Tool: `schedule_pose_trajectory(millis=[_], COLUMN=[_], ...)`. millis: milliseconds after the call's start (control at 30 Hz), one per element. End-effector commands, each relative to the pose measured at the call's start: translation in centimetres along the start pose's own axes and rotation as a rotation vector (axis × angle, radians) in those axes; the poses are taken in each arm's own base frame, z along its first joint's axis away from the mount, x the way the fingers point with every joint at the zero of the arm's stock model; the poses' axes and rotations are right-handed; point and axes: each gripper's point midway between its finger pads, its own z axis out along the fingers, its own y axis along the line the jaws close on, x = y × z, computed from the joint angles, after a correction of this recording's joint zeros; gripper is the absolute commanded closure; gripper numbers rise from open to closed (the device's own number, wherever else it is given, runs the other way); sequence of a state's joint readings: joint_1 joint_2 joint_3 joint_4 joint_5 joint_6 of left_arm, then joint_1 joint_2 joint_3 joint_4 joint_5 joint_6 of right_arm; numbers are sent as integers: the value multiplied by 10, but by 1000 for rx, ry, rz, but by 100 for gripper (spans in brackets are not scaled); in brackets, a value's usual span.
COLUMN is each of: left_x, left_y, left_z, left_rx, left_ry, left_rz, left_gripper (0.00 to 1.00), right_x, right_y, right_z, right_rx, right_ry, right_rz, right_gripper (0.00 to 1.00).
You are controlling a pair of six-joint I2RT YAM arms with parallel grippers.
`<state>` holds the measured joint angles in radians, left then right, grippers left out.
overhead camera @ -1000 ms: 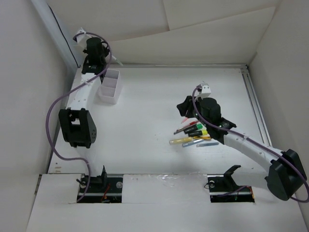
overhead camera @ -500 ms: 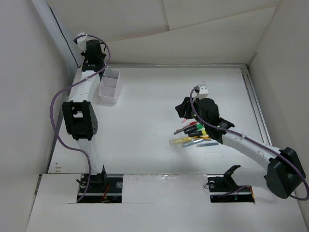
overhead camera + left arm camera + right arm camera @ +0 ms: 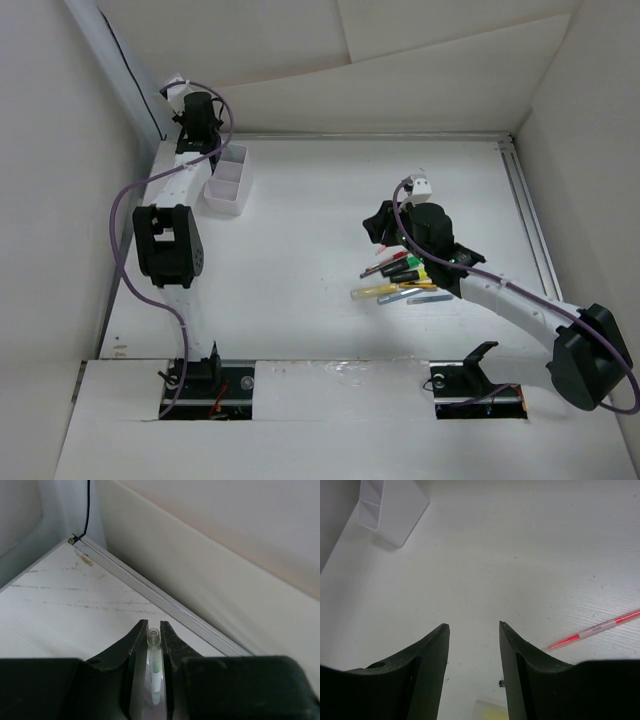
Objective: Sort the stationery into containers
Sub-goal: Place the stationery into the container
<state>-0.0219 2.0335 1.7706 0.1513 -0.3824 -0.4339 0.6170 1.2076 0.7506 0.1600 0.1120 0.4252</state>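
My left gripper (image 3: 152, 624) is shut on a clear pen with a green core (image 3: 154, 655), which stands lengthwise between the jaws. In the top view this left gripper (image 3: 198, 108) hangs at the back left corner, just behind the white partitioned container (image 3: 228, 178). The other stationery lies in a loose pile (image 3: 400, 280) at the middle right: yellow, red, light blue and black-green pieces. My right gripper (image 3: 377, 226) hovers open at the pile's far left edge. The right wrist view shows the right gripper (image 3: 473, 626) holding nothing, a red pen (image 3: 597, 628) to its right and the container (image 3: 390, 507) far off.
An aluminium rail (image 3: 165, 600) runs along the back wall right in front of the left gripper. Another rail (image 3: 530, 220) lines the table's right side. White walls close in on the left, back and right. A pale yellow piece (image 3: 490, 711) lies under the right gripper.
The left arm has drawn its elbow in and back, and its gripper has shifted slightly right at the back corner with the pen still in it. The right arm has barely moved.
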Motion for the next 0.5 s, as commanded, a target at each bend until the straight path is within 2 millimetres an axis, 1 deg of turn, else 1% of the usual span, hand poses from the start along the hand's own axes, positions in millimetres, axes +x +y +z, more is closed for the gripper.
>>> schedule_pose_trajectory(millis=[0,33,67,100,133,167,200,267,300,333,367,400,433,467], left_x=[-15,-12,-13,-19,-21,-20,-32,-41,-56,-59,-63,-63,-77,-83], left_y=[-11,-17,-14,-16,-15,-21,-24,-30,-37,-35,-40,-41,-46,-51], left_z=[-7,-9,-15,-18,-21,-26,-32,-41,-51,-57,-64,-69,-84,-92], left_rx=[25,35,34,44,44,62,72,102,129,129,160,178,210,246], left_ry=[-62,-58,-55,-75,-75,-70,-87,-89,-108,-105,-101,-96,-110,-116], left_rz=[2,4,5,-5,-6,-5,-25,-31,-54,-67,-79,-90,-115,-141], left_gripper=[86,83,75,70,65,61,53,46,46,46,48,51,53,54], right_x=[-17,-17,-17,-17,-17,-20,-20,-21,-23,-19,-22,-24,-23,-20], right_y=[14,14,14,14,14,13,13,12,9,5,-3,-7,-14,-25], right_z=[2,2,2,2,2,1,1,1,1,1,2,2,0,-1], right_rx=[-42,-42,-42,-42,-42,-35,-35,-26,-10,7,48,75,104,152], right_ry=[-51,-51,-51,-51,-51,-64,-64,-68,-76,-72,-92,-104,-106,-97], right_rz=[-4,-4,-4,-4,-4,-2,-2,-2,-1,7,8,9,18,25], right_gripper=[50,50,50,50,50,50,50,48,48,48,51,56,61,77])
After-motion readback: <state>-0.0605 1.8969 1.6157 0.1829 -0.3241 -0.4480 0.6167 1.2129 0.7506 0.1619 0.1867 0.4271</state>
